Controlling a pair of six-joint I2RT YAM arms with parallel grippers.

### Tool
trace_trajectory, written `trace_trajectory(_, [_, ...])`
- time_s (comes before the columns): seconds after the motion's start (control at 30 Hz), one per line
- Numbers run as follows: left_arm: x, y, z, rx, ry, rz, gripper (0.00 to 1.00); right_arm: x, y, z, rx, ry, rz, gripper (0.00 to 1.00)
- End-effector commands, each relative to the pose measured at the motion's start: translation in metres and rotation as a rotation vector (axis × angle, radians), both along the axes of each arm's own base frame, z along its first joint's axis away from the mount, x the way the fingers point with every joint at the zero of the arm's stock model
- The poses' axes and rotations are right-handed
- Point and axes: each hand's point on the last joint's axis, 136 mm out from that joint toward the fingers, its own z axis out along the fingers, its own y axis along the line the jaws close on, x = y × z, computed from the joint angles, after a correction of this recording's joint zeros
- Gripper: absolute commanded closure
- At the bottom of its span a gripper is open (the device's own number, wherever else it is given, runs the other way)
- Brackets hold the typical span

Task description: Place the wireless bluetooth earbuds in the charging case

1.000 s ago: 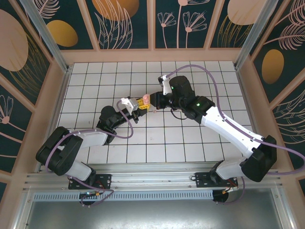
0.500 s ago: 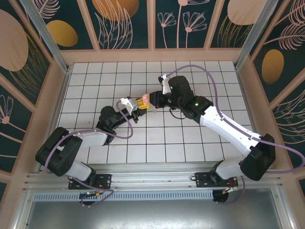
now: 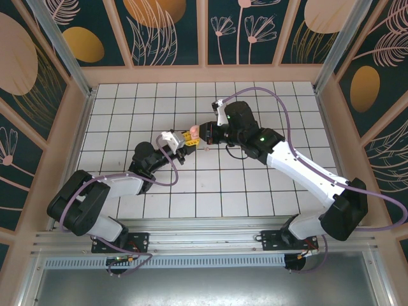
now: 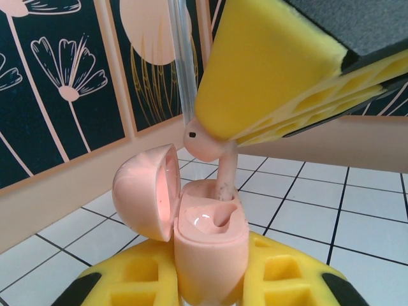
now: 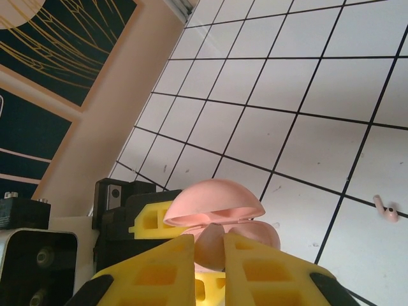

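The salmon-pink charging case (image 4: 207,236) stands upright with its lid (image 4: 143,191) swung open to the left, and my left gripper (image 4: 207,284) is shut on its lower body. My right gripper (image 5: 209,241) is shut on one pale pink earbud (image 4: 213,150), right above the case. The earbud's stem reaches down into the case's far slot; the near slot is empty. In the top view the case (image 3: 190,134) sits between the left gripper (image 3: 185,139) and the right gripper (image 3: 204,133). A second earbud (image 5: 385,209) lies loose on the tiles close by.
The white grid-tile floor (image 3: 255,185) is walled in by a peach rim and dark floral panels (image 3: 169,32). The two arms meet near the floor's middle, their purple cables (image 3: 280,105) looping above them.
My right gripper has shifted slightly left, bringing the earbud over the open case. The left gripper and the case have stayed put.
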Motion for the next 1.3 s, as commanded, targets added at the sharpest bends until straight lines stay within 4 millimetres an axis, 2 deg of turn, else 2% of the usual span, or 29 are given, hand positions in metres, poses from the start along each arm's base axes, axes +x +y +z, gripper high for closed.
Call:
trace_trajectory(0.0, [-0.003,0.003,0.021,-0.01,-0.096,0.013,0.93,-0.009,0.007,-0.012,0.001,0.072,0.043,0.84])
trace_trajectory(0.2, [-0.003,0.002,0.017,0.046,-0.141,0.018,0.93,-0.007,0.003,-0.018,-0.02,0.107,0.012,0.84])
trace_trajectory(0.43, [-0.002,0.002,0.021,0.05,-0.161,0.027,0.93,0.003,-0.003,-0.021,0.005,0.151,-0.089,0.84])
trace_trajectory(0.67, [-0.002,0.003,0.023,0.04,-0.159,0.029,0.93,0.005,0.0,-0.024,0.048,0.201,-0.146,0.84])
trace_trajectory(0.87, [-0.002,0.003,0.022,0.042,-0.155,0.033,0.93,0.0,0.007,-0.024,0.055,0.216,-0.122,0.84])
trace_trajectory(1.27, [-0.002,0.003,0.021,0.04,-0.15,0.031,0.93,0.001,0.005,-0.015,0.047,0.206,-0.134,0.74])
